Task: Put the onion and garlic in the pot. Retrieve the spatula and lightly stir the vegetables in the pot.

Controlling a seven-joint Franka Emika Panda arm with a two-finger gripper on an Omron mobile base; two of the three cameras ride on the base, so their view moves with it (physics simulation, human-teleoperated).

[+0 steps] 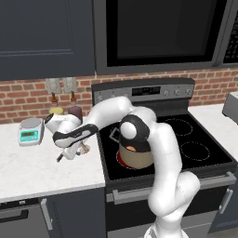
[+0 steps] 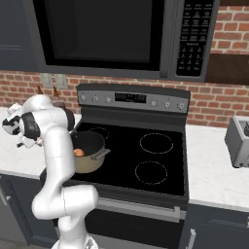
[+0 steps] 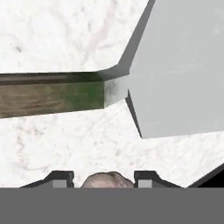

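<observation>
The garlic (image 3: 107, 180), a lumpy pinkish bulb, sits between my two fingertips at the bottom of the hand view, and both tips press close against its sides. My gripper (image 1: 76, 149) hangs low over the white counter left of the stove, shut on the garlic (image 1: 84, 148). Just beyond it lies the spatula (image 3: 175, 70), with a grey blade to the right and a dark handle running left; its handle end (image 1: 59, 158) pokes out under my hand. The beige pot (image 1: 138, 161) (image 2: 90, 164) stands on the front left burner with the orange-brown onion (image 1: 131, 148) (image 2: 79, 152) inside.
A small kitchen scale (image 1: 30, 131) and two jars (image 1: 65, 111) stand at the back of the counter by the brick wall. A toaster (image 2: 239, 141) sits on the counter right of the stove. The microwave (image 2: 102, 34) hangs above the stove.
</observation>
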